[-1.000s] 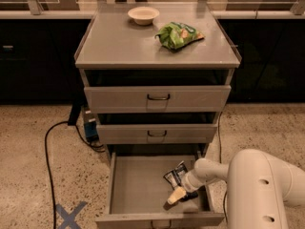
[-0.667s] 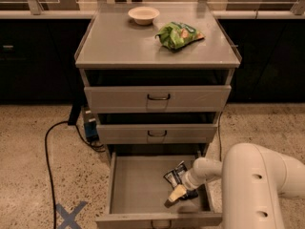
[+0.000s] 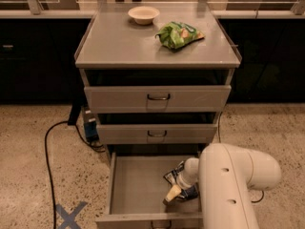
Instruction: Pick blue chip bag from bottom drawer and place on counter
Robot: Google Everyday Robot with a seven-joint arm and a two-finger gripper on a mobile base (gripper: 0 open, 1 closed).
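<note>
Blue chip bag point(image 3: 174, 174) beside open fingers point(image 3: 172, 194), bottom drawer point(image 3: 138, 185).

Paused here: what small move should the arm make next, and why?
Probably settle the pincer onto the blue chip bag for a firm hold before lifting: it sits in the open bottom drawer, at the bag's front edge, and the bag lies on the drawer floor, not the counter.

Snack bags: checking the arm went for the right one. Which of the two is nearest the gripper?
The blue chip bag in the open bottom drawer, right at the gripper; the green bag lies up on the counter.
</note>
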